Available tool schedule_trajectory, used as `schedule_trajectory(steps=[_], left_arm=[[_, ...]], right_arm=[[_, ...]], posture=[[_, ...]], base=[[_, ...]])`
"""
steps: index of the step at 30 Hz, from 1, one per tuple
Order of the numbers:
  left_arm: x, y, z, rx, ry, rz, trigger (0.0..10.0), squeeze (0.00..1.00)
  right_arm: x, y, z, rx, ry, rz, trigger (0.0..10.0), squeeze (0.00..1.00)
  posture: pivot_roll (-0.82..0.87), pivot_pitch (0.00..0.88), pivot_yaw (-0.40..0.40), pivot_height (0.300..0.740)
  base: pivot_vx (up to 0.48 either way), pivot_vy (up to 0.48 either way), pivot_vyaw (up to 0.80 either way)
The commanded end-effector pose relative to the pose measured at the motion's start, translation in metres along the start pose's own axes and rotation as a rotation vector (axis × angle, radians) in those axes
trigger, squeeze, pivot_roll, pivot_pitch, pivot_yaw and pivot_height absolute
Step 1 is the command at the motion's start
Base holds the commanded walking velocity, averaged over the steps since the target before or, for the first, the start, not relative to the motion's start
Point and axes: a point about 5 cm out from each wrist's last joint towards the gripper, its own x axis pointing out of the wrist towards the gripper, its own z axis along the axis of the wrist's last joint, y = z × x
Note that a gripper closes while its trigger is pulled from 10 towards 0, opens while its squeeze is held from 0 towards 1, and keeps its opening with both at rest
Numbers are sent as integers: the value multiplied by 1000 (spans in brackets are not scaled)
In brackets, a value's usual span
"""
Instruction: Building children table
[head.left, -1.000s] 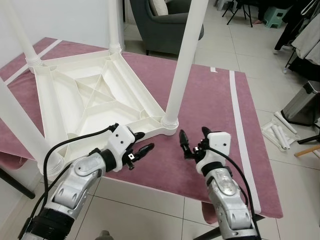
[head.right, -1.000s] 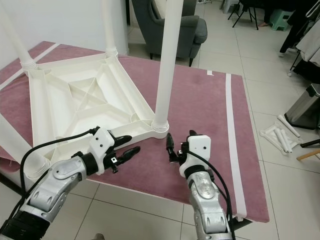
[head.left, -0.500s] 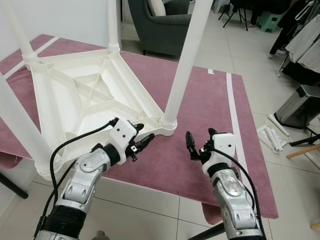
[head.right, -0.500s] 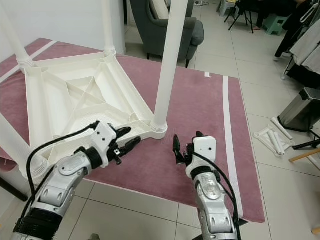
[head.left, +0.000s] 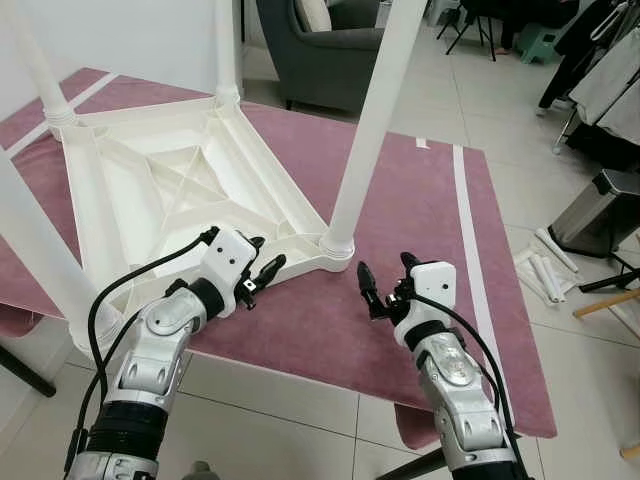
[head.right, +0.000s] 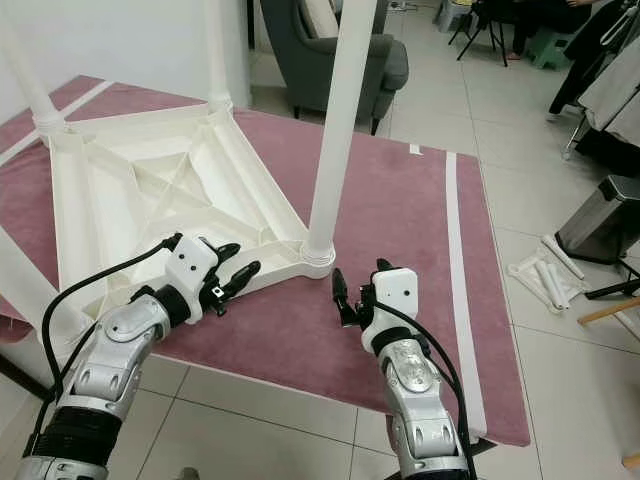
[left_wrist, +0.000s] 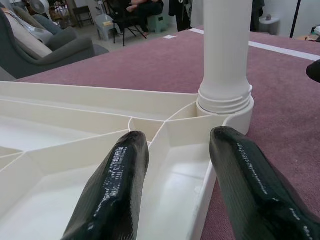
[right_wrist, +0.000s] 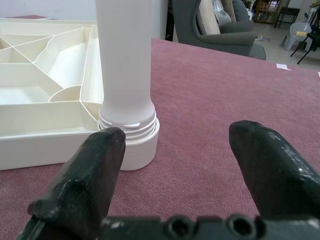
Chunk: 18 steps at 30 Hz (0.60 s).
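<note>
The white plastic children's table (head.left: 180, 190) lies upside down on a maroon mat (head.left: 420, 200), with white legs standing up from its corners. The nearest leg (head.left: 370, 130) rises from a corner socket (head.right: 318, 255). My left gripper (head.left: 265, 258) is open, and its fingers (left_wrist: 117, 190) straddle the table's near rim just left of that socket. My right gripper (head.left: 386, 275) is open too, low over the mat a little right of the socket, fingers (right_wrist: 265, 160) pointing at the leg's base (right_wrist: 127, 135).
The mat has a white stripe (head.left: 478, 250) on its right and ends at a front edge just below my grippers. A grey armchair (head.left: 330, 50) stands behind. A steel bin (head.left: 600, 205) and loose white parts (head.left: 548, 268) are on the tiled floor at right.
My left gripper has drawn back to the left, and its fingers now sit over the table's rim. My right gripper has barely moved and is still near the leg's base.
</note>
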Motion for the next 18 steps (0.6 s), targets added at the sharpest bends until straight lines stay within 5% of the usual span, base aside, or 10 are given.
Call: schedule_trajectory(steps=[1, 18], left_arm=[[-2, 21, 0, 6, 4, 425, 10000, 0], [6, 17, 8, 25, -28, 390, 10000, 0]], right_arm=[[2, 0, -1, 3, -1, 11, 10000, 0], [8, 5, 2, 10, -20, 25, 10000, 0]], posture=[[141, 0, -79, 740], [146, 0, -69, 740]], base=[[0, 0, 0], [0, 0, 0]])
